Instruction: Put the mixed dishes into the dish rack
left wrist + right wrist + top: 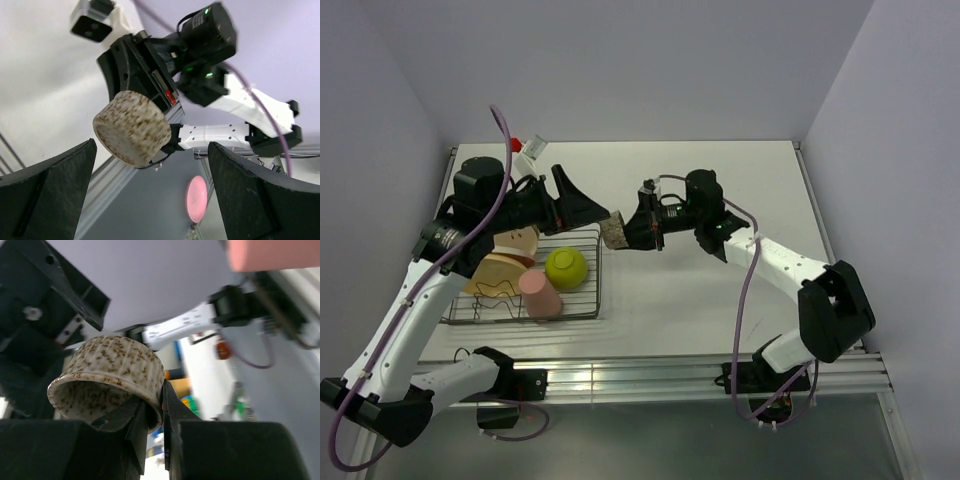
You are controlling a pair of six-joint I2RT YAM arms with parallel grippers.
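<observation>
1. Top external view: the right gripper (632,228) is clamped on the tiny grey-brown cup (614,232). The cup sticks out past its fingertips, raised off the table (720,290).
2. On the right wrist view, that gripper's fingers (172,412) are pressed together on the cup's wall at the rim. One is on the inside and one on the outside, and the speckled cup is tipped so its open mouth faces back toward the wrist.
3. The left gripper (588,205) has its jaws spread wide and points straight at the cup, which sits just ahead of its tips.
4. On the left wrist view the cup's flat base faces the camera. It lies ahead of and between the two black fingers (55,190), touching neither.
5. The dish rack (575,302) lies below the left gripper, under its forearm, and well apart from the right gripper.
6. Inside the rack, plates (500,270) stand on edge on the side away from the right gripper. The pink cup (540,293) lies tilted beside them, and the yellow-green bowl (566,267) sits nearest the left gripper's tips.
</observation>
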